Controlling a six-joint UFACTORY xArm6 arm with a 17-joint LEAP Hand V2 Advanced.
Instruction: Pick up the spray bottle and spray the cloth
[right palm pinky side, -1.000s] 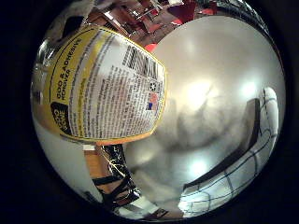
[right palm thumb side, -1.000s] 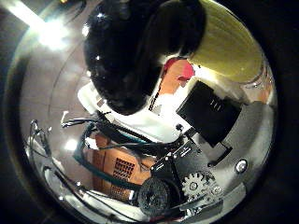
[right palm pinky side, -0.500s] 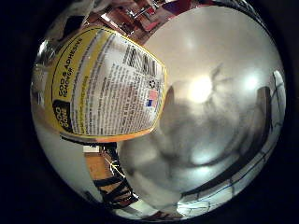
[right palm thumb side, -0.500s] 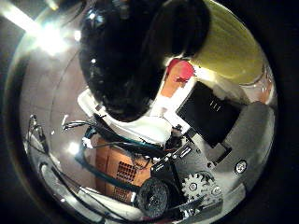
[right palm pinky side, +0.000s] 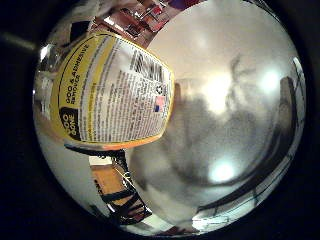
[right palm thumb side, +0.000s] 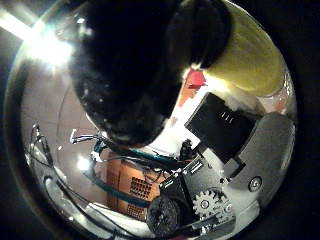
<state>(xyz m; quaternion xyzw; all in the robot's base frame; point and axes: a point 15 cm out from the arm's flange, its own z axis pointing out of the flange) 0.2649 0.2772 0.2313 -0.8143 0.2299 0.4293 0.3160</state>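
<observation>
The spray bottle (right palm pinky side: 105, 95), yellow with a printed label, fills much of the right little finger side palm view, close to the palm and above a shiny metal table (right palm pinky side: 230, 110). In the right thumb side palm view its yellow body (right palm thumb side: 250, 55) and red trigger (right palm thumb side: 196, 80) show behind a big black finger part of my hand (right palm thumb side: 135, 70), which curls across the bottle. A thin strip of white checked cloth (right palm pinky side: 250, 205) lies on the table at the picture's edge. The bottle's shadow falls on the table beside it.
An orange perforated thing (right palm thumb side: 130, 185) shows past the hand's black and geared parts. Reddish things (right palm pinky side: 140, 15) stand beyond the table's far edge. Bright lamp glare lies on the metal top (right palm thumb side: 45, 40).
The whole picture has shifted, so the hand has moved; the cloth now sits further out at the view's edge. In the thumb side view the black finger part looms larger, hiding more of the bottle.
</observation>
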